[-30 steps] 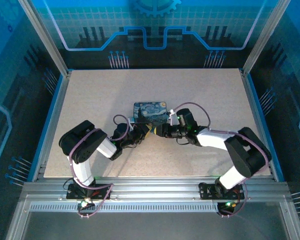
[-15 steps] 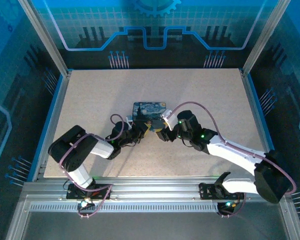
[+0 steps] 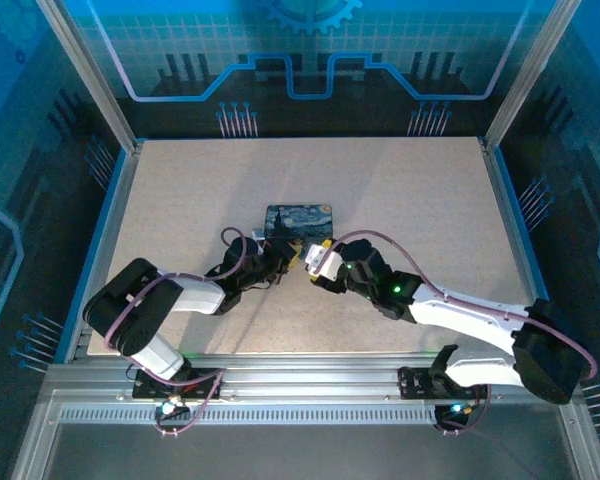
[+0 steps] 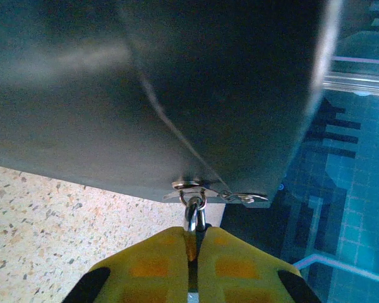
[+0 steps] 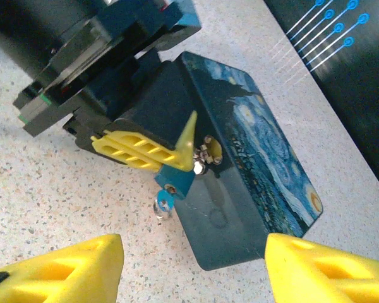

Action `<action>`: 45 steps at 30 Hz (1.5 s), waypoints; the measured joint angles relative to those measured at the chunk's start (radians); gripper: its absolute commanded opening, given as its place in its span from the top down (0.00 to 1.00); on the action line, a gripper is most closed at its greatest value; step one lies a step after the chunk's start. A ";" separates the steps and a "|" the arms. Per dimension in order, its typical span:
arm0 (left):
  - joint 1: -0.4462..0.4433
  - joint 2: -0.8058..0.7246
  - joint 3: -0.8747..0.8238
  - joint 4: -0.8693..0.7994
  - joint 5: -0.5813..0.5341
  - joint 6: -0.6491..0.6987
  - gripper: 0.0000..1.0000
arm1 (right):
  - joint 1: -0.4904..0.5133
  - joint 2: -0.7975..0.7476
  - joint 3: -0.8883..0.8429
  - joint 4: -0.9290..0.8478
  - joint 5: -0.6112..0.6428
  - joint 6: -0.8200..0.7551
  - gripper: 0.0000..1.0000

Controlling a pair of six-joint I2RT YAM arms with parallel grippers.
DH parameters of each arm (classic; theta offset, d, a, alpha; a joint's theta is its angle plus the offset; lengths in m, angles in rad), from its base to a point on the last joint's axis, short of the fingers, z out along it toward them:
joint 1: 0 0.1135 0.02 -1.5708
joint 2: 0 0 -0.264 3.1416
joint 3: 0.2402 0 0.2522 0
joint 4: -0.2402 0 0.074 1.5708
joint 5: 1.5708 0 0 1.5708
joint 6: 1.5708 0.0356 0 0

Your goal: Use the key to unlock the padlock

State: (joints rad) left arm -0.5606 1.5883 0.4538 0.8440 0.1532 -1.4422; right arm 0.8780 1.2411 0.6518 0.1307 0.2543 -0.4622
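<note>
A dark blue box [image 3: 300, 222] with a starry-night lid [image 5: 265, 158] lies mid-table. From its metal hasp [image 4: 196, 186] hangs a small teal padlock [image 5: 175, 178]. A key [image 5: 163, 202] with a round blue head sticks out of the padlock's underside. My left gripper [image 4: 192, 237] is shut on the padlock, and the silvery shackle [image 4: 191, 214] rises from between its yellow fingers [image 5: 145, 151]. In the top view the left gripper [image 3: 285, 252] is at the box's near edge. My right gripper [image 5: 189, 271] is open and apart from the box's near corner, key and padlock ahead of it, nothing between its fingers; the top view shows it [image 3: 315, 262] beside the left one.
The beige speckled table [image 3: 430, 200] has free room left, right and behind the box. Metal frame posts [image 3: 85, 70] and blue walls enclose it. An aluminium rail [image 3: 310, 375] runs along the near edge. Both arms' cables [image 3: 380, 240] loop close to the box.
My right gripper has opened partway and shifted left toward the box's near corner as it rose. The left arm has also risen; its gripper stays at the box's near edge.
</note>
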 measured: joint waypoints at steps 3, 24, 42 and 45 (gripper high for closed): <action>0.000 -0.005 0.000 -0.013 0.000 0.000 1.00 | 0.008 0.047 0.000 0.016 0.009 -0.029 0.39; 0.000 -0.008 0.000 -0.025 0.000 0.000 1.00 | 0.013 0.256 0.050 0.102 0.027 -0.039 0.61; 0.001 -0.007 0.000 -0.025 -0.005 -0.005 1.00 | 0.014 0.297 0.057 0.148 0.053 -0.015 0.99; 0.001 -0.007 0.000 -0.025 -0.005 -0.010 1.00 | 0.013 0.297 0.057 0.150 0.054 -0.010 1.00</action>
State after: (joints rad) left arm -0.5594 1.5814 0.4541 0.8192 0.1482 -1.4525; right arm 0.8913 1.5383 0.7090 0.2802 0.3084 -0.4717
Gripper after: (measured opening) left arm 0.077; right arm 0.054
